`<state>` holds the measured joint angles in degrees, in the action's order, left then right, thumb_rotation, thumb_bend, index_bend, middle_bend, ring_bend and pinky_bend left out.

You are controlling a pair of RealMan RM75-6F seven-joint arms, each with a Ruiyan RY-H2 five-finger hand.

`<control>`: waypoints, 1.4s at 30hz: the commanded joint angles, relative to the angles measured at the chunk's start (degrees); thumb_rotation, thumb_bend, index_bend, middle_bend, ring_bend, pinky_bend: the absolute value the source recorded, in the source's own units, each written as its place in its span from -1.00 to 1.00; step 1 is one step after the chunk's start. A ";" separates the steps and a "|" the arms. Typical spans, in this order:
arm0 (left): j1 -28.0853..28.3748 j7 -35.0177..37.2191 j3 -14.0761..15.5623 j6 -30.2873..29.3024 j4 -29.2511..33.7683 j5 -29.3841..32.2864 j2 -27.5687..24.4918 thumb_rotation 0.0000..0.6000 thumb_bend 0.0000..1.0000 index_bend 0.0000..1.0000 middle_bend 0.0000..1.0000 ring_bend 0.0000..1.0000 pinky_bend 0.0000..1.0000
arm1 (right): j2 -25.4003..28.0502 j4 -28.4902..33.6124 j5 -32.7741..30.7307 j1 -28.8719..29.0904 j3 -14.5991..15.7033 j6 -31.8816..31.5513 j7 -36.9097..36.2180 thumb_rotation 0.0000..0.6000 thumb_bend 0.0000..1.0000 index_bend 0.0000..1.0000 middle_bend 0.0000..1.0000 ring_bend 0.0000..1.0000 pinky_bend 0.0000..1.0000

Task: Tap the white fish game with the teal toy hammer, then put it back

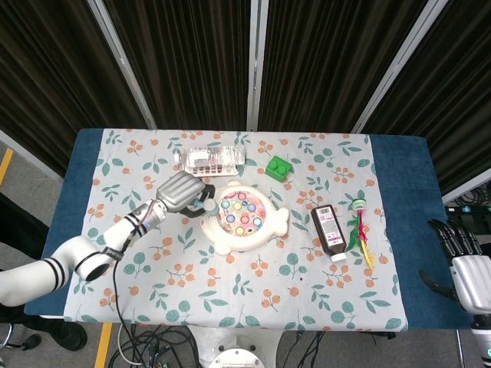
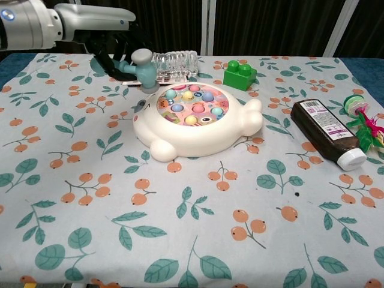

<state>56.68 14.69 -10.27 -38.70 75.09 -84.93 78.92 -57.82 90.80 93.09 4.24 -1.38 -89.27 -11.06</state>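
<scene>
The white fish game [image 1: 244, 217] [image 2: 195, 120] sits mid-table with coloured pegs on its pink top. My left hand [image 1: 182, 191] [image 2: 111, 51] grips the teal toy hammer [image 1: 204, 205] [image 2: 142, 67] and holds it in the air just left of the game's head end, the hammer head pointing down toward the rim. My right hand [image 1: 466, 261] hangs off the table's right side, fingers apart, holding nothing; the chest view does not show it.
A clear plastic bottle [image 2: 174, 61] lies behind the hammer. A green block [image 2: 239, 74] stands at the back. A brown bottle [image 2: 327, 132] and a feathered toy [image 2: 364, 120] lie to the right. The blue table edge [image 1: 406, 199] borders the floral cloth.
</scene>
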 commanded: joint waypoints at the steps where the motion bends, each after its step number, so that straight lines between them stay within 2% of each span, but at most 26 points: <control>1: 3.45 -1.97 -1.81 4.41 0.41 4.11 0.35 1.00 0.21 0.26 0.27 0.04 0.12 | 0.09 0.01 0.04 -0.11 -0.02 -0.12 -0.05 1.00 -0.71 -1.00 -0.79 -1.00 -1.00; 9: 5.92 -3.60 -3.37 8.01 -2.76 10.82 2.12 1.00 0.23 0.27 0.29 0.05 0.12 | 0.00 -0.68 -0.18 -0.36 0.00 -0.18 -0.99 1.00 -0.71 -1.00 -0.79 -1.00 -1.00; 29: 8.47 -7.29 -1.31 12.47 -8.65 17.51 7.45 1.00 0.23 0.27 0.29 0.05 0.14 | -0.32 -1.28 -0.78 -0.13 0.01 1.11 -1.57 1.00 -0.71 -1.00 -0.79 -1.00 -1.00; 36: 7.70 -8.23 -2.21 9.79 -5.48 18.61 5.32 1.00 0.23 0.28 0.29 0.05 0.15 | -0.37 -1.46 -0.52 -0.50 -0.01 0.31 -1.80 1.00 -0.71 -1.00 -0.79 -1.00 -1.00; 42: 7.99 -11.05 -1.80 9.01 -3.80 19.71 4.62 1.00 0.23 0.28 0.29 0.05 0.15 | -0.63 -1.81 -0.49 -0.45 0.00 0.45 -2.12 1.00 -0.71 -1.00 -0.79 -1.00 -1.00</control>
<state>64.54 4.09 -12.21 -29.66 71.25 -65.60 83.38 -58.45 88.97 92.59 3.79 -1.37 -88.81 -13.18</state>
